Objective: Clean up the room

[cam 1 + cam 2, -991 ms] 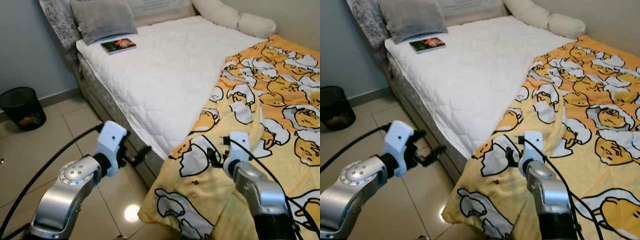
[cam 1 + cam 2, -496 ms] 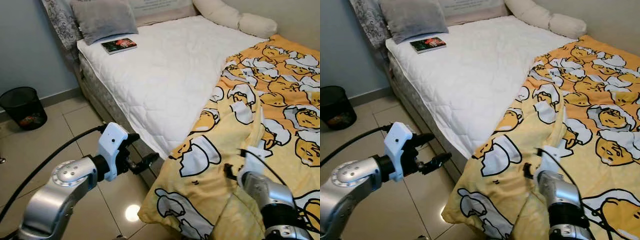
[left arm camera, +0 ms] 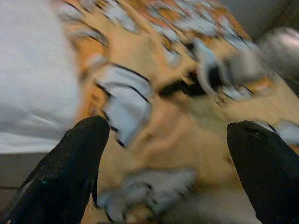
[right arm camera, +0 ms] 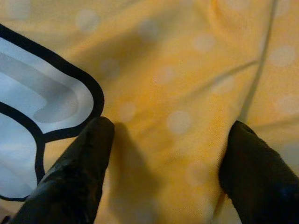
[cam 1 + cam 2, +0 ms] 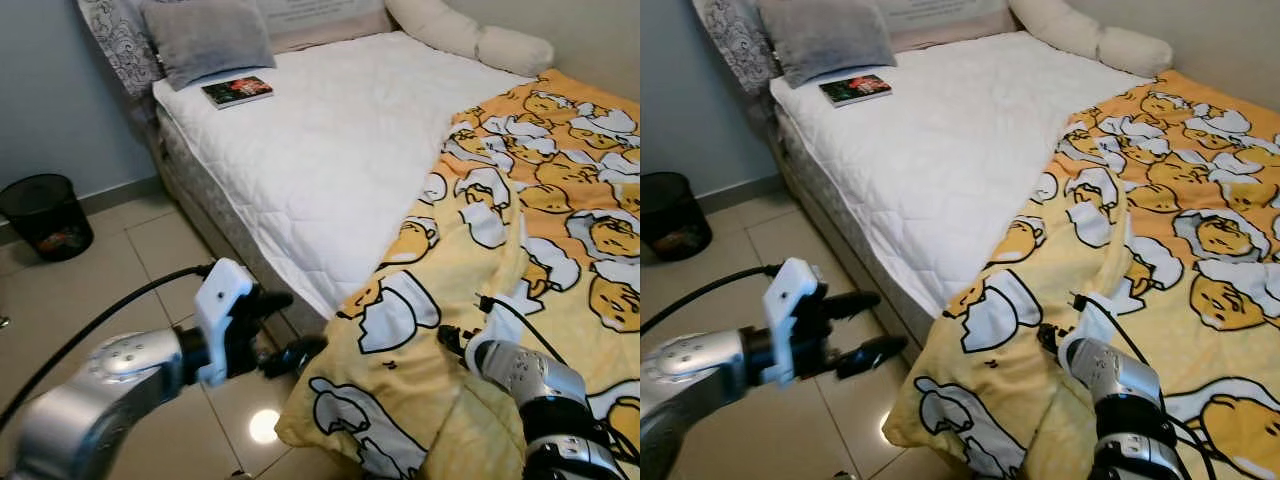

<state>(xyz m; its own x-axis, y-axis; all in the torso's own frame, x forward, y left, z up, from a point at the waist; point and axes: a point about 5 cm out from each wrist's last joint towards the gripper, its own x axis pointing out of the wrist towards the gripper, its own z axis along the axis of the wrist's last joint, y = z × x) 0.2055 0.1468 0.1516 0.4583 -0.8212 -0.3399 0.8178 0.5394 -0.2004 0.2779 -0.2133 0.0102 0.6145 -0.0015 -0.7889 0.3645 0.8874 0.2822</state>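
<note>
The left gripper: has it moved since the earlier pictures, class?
Yes. The left gripper has swung right, toward the hanging edge of the yellow blanket, judged against the mattress corner.

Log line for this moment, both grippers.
left gripper: open, beside blanket corner | right gripper: open, fingers pressed on blanket | book: on mattress

Likely a home bedroom: bed (image 5: 330,140), pillows (image 5: 205,35), tiled floor (image 5: 110,260).
</note>
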